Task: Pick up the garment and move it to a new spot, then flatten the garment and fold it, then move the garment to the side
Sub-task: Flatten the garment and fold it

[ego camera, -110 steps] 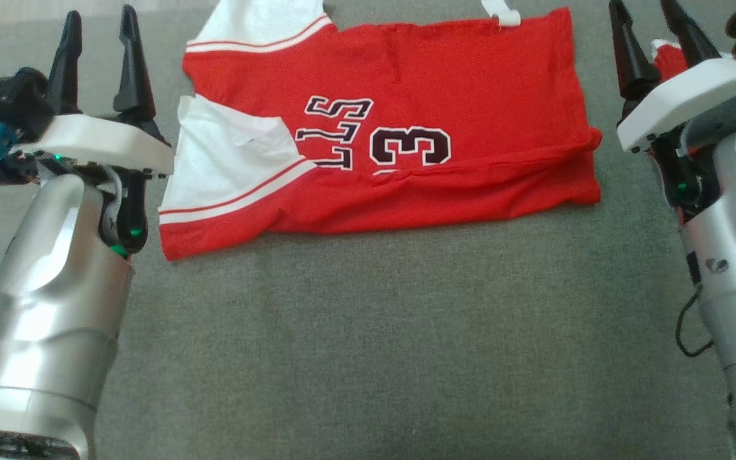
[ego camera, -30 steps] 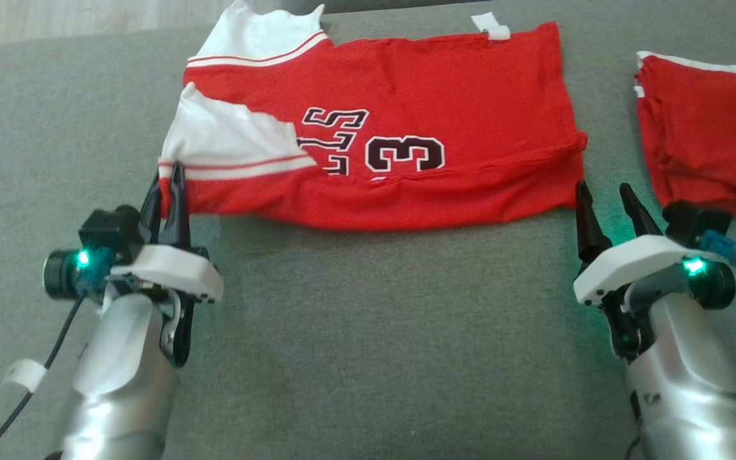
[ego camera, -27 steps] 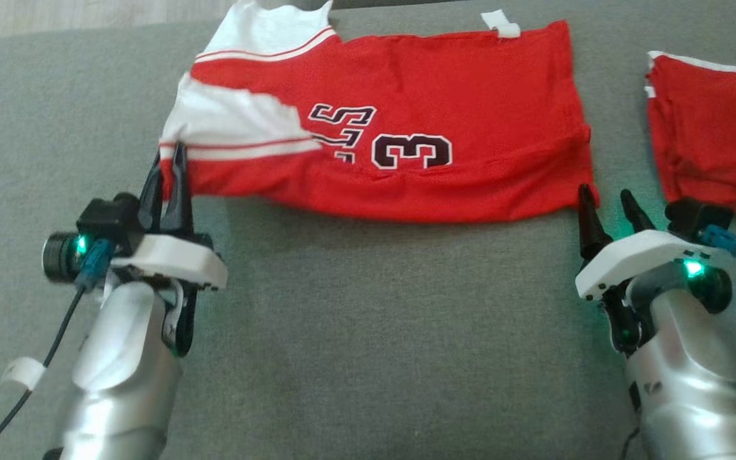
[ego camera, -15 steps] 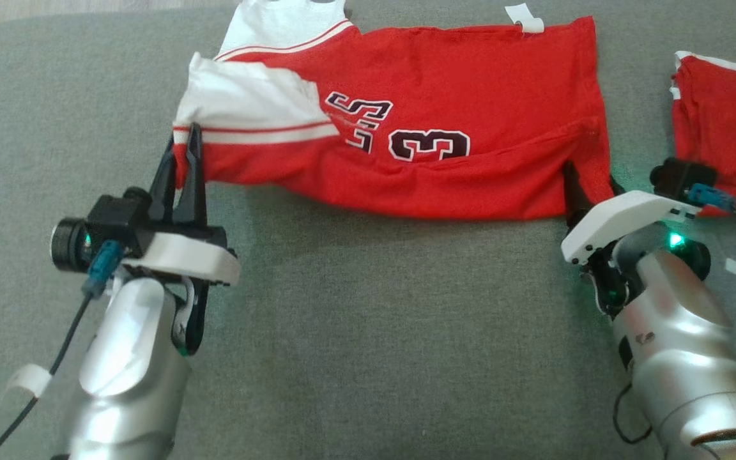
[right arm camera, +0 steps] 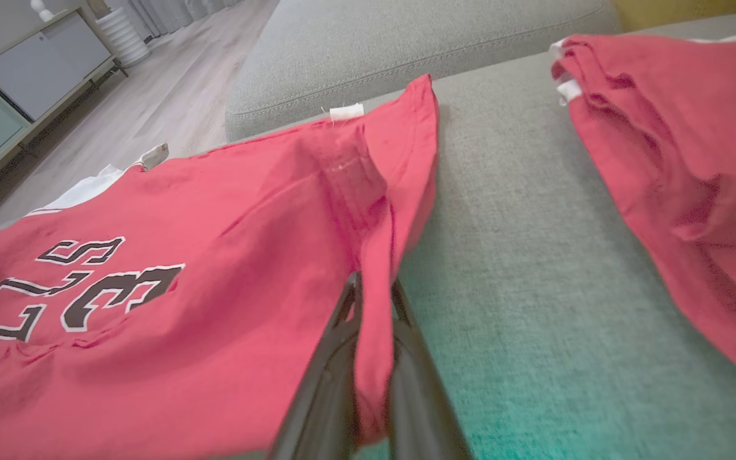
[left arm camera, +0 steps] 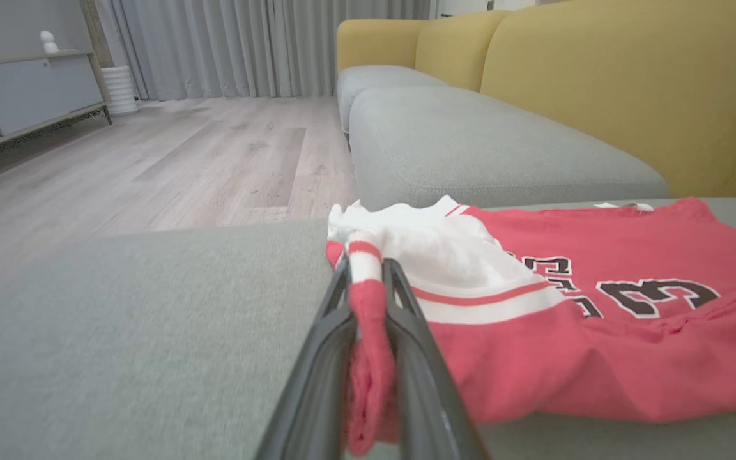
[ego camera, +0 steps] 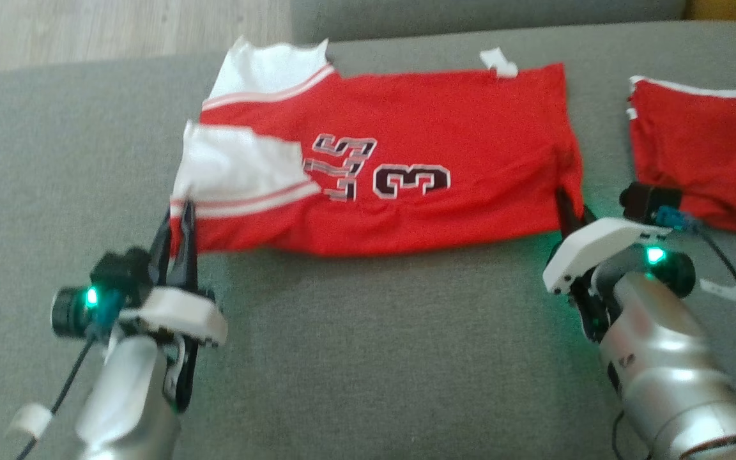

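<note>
The garment [ego camera: 406,160] is a red jersey with white sleeves and a black "3", folded lengthwise on the grey cushion [ego camera: 368,358]. My left gripper [ego camera: 179,214] is shut on its near left corner; the left wrist view shows red and white cloth [left arm camera: 368,300] pinched between the dark fingers [left arm camera: 323,358]. My right gripper [ego camera: 569,204] is shut on the near right corner, where the right wrist view has the red hem [right arm camera: 374,294] running down between its fingers [right arm camera: 326,377]. Both held corners are still down at the cushion.
A second red garment [ego camera: 694,153] lies folded at the right, close to my right wrist. Wooden floor [ego camera: 87,32] lies beyond the cushion's far left edge. A yellow sofa back [left arm camera: 630,83] and another grey cushion [left arm camera: 470,140] stand behind.
My right gripper came down onto the jersey's near right corner and shut on it. The left gripper took hold of the left corner. The head camera shifted, showing more floor.
</note>
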You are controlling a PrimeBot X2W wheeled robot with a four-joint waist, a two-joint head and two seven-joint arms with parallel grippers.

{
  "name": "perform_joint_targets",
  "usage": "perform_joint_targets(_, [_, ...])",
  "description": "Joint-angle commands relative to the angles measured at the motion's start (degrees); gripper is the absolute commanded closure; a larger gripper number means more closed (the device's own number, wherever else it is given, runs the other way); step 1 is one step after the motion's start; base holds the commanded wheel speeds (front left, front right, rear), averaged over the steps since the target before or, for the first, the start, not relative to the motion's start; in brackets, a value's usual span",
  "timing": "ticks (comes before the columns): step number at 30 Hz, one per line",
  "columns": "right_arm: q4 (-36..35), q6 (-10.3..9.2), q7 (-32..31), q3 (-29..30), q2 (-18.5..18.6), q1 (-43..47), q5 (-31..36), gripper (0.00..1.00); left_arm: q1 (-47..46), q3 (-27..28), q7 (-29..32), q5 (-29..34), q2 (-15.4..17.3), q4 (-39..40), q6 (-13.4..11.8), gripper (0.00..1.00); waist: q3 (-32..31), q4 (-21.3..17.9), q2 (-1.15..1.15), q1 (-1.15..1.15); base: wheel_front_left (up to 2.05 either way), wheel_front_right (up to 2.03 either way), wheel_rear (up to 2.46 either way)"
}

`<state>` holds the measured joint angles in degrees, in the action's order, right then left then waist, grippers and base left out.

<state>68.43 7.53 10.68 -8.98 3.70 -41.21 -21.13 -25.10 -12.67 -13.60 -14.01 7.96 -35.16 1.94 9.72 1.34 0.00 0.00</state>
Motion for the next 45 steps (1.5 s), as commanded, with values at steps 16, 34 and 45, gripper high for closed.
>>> perform_joint_targets(16, [-8.49, -0.04, -9.70, -7.83, 1.19, 13.32, -4.43, 1.00, 17.58, 1.04, 7.25, -3.68, 2.59, 9.87, -1.20, 1.00, -10.91, -4.09, 0.00, 0.00, 0.00, 0.00, 0.00])
perform_joint_targets(34, [-35.05, -0.04, -10.58, 0.73, 1.62, 24.89, 1.81, 0.00, 21.20, 1.70, 9.63, -5.66, 2.75, 20.52, -3.44, 0.00, -9.52, -4.51, 0.00, 0.00, 0.00, 0.00, 0.00])
perform_joint_targets(45, [-48.48, -0.04, -2.06, 6.14, -0.65, 28.76, 5.97, 0.00, 17.75, 3.43, -0.12, -6.36, 0.80, 24.46, -2.58, 0.00, -6.84, -4.73, 0.00, 0.00, 0.00, 0.00, 0.00])
